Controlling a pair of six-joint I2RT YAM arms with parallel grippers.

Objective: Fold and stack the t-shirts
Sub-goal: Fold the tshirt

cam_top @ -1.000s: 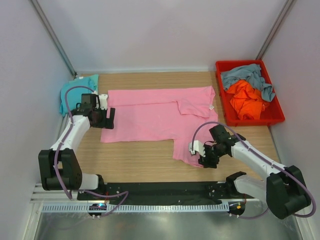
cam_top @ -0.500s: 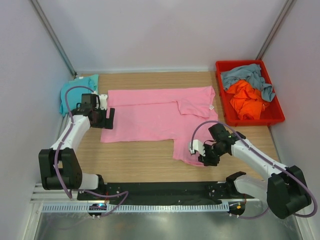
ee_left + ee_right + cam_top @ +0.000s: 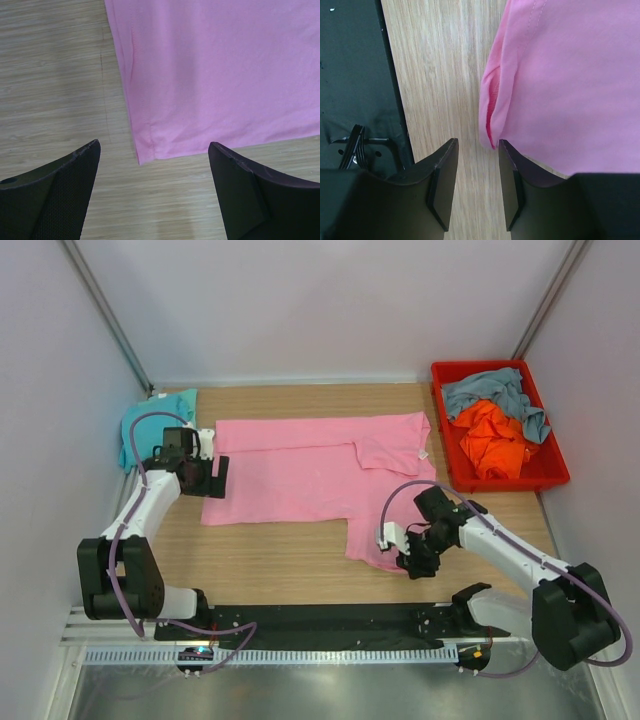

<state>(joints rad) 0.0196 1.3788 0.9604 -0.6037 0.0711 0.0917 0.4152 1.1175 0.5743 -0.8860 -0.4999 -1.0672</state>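
The pink t-shirt (image 3: 310, 470) lies spread flat on the wooden table, with its right sleeve folded inward. My left gripper (image 3: 218, 478) hovers wide open over the shirt's near-left corner (image 3: 145, 150), its fingers (image 3: 60, 190) on either side and above the wood. My right gripper (image 3: 412, 562) is at the shirt's near-right hem. In the right wrist view that gripper (image 3: 477, 141) stands half open with the tip of the rolled pink hem (image 3: 492, 120) in the gap, next to the right fingertip. A teal t-shirt (image 3: 150, 420) lies bunched at the far left.
A red bin (image 3: 545, 475) at the far right holds a grey-blue t-shirt (image 3: 495, 395) and an orange one (image 3: 495, 445). A black mat (image 3: 350, 100) runs along the table's near edge, close to the right gripper. White walls enclose the table.
The right gripper's jaws have narrowed and it has shifted slightly towards the pink hem. The left arm and the shirts have not moved.
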